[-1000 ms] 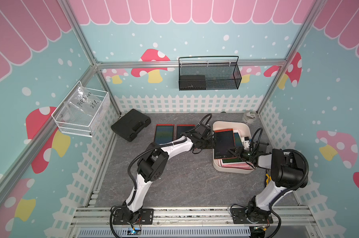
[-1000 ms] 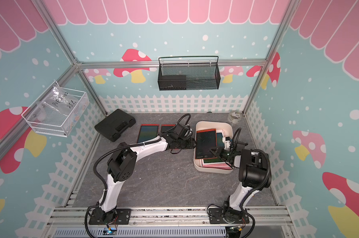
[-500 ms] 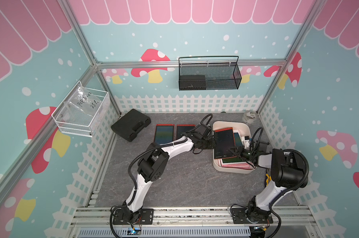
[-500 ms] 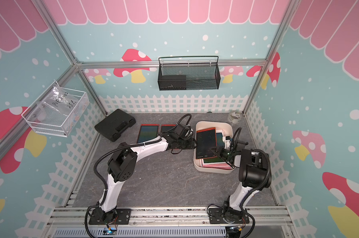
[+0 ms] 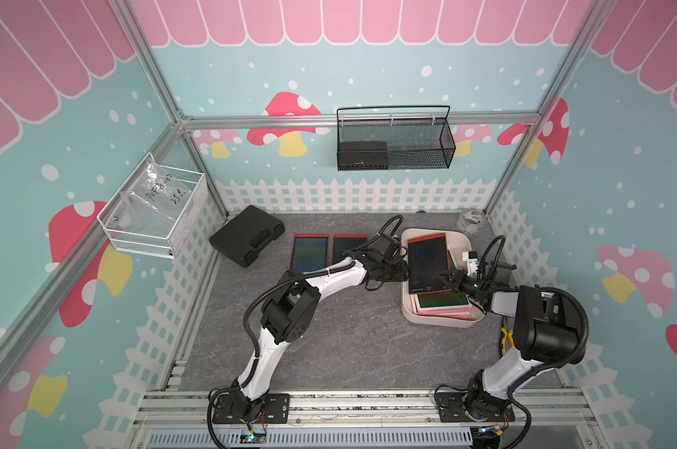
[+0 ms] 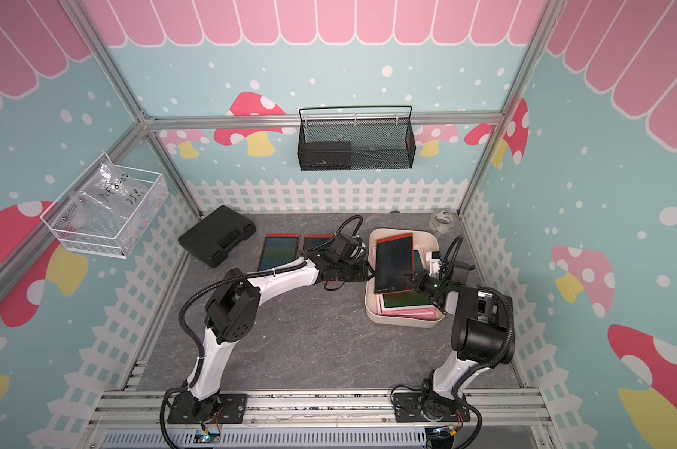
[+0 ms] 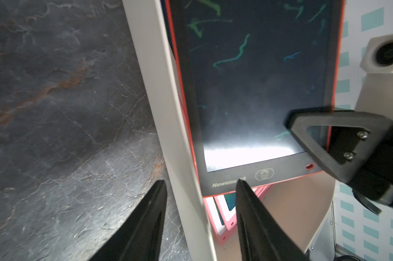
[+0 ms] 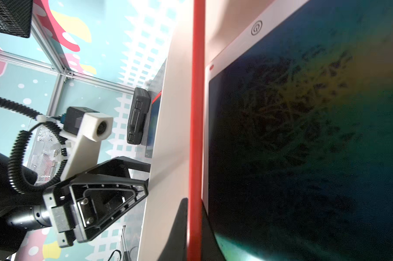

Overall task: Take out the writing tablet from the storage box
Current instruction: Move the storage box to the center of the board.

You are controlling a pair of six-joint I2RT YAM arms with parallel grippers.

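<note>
Jaws of the right gripper (image 5: pixel 447 280) are pinching shut on the right-hand edge of the writing tablet (image 5: pixel 428 264), near its lower corner. In the right wrist view the tablet's red rim (image 8: pixel 196 113) is running straight between the two black fingers. The tablet, dark-screened with a red frame, is lying over the storage box (image 5: pixel 438 323), on the right side of the grey table. Its near end is sitting raised above the pink-framed tablets (image 5: pixel 443 305) stacked inside.

At the box's left side the left gripper (image 7: pixel 200 184) is holding its jaws about halfway apart. They are straddling the cream wall (image 7: pixel 168 113), one finger outside over the table and the other inside above the tablet's lower border. They are clamping nothing.

Two more red-framed tablets (image 5: pixel 310 254) are lying flat on the table behind the left arm, beside a black case (image 5: pixel 247 235).
</note>
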